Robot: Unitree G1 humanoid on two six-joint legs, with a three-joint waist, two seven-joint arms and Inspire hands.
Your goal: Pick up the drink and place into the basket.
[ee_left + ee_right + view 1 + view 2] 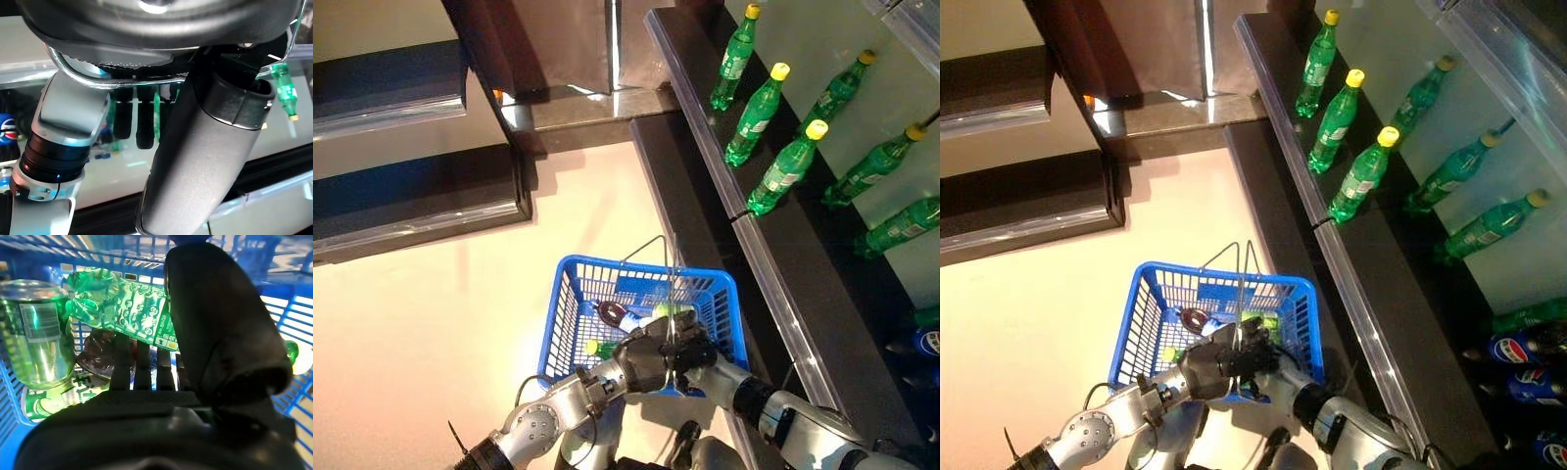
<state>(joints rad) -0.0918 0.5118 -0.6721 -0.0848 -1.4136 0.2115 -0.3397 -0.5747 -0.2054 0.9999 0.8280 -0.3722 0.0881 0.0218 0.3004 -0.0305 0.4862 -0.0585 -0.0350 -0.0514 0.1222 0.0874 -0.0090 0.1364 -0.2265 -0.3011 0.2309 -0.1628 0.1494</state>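
You were at the placing step — the right robot hand [215, 357] held the green drink bottle [132, 308] inside the blue basket [570, 294], whose handle [122, 83] the left robot hand [646, 354] gripped; next, uncurl and withdraw upward.

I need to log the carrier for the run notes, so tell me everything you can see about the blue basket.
The blue basket is a rectangular plastic shopping basket with slotted lattice walls and thin metal wire handles standing up over its middle. It hangs above the pale floor, beside the dark shelf edge. The left hand is curled round the handles near the rim. The right hand reaches inside. It holds green drink bottles lying down and a dark reddish item.
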